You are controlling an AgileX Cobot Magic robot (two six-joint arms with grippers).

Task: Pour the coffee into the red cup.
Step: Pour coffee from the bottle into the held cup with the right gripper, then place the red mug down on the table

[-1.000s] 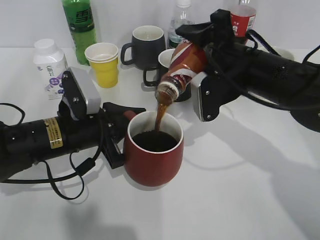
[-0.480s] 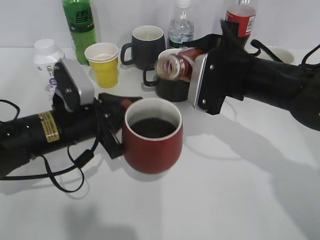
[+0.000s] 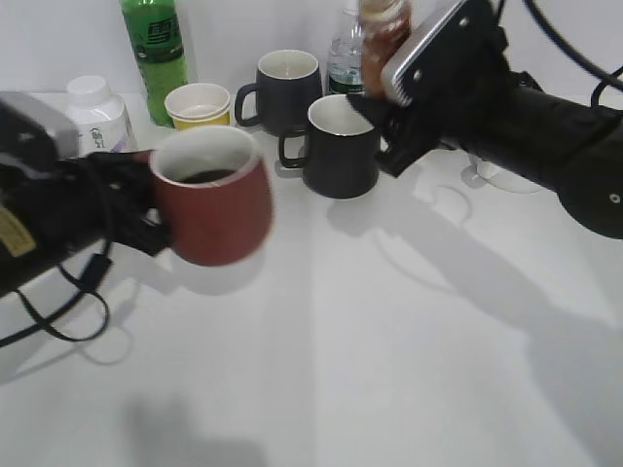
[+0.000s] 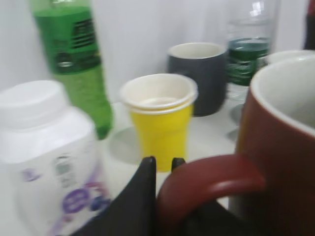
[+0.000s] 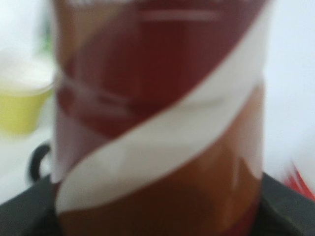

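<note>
The dark red cup hangs above the table at the left, with dark coffee inside. My left gripper is shut on its loop handle; the black fingertips show beside the handle in the left wrist view. My right gripper is shut on the brown coffee bottle, held upright at the top centre above the black mugs. The bottle's brown body and white swirl fill the right wrist view and hide the jaws.
Two black mugs, a stacked yellow paper cup, a green bottle, a white pill bottle and a water bottle stand at the back. A white dish lies behind my right arm.
The pouring stopped. My right gripper swung the bottle up and back to upright. My left gripper lifted the red cup and carried it left, away from the middle of the table.
</note>
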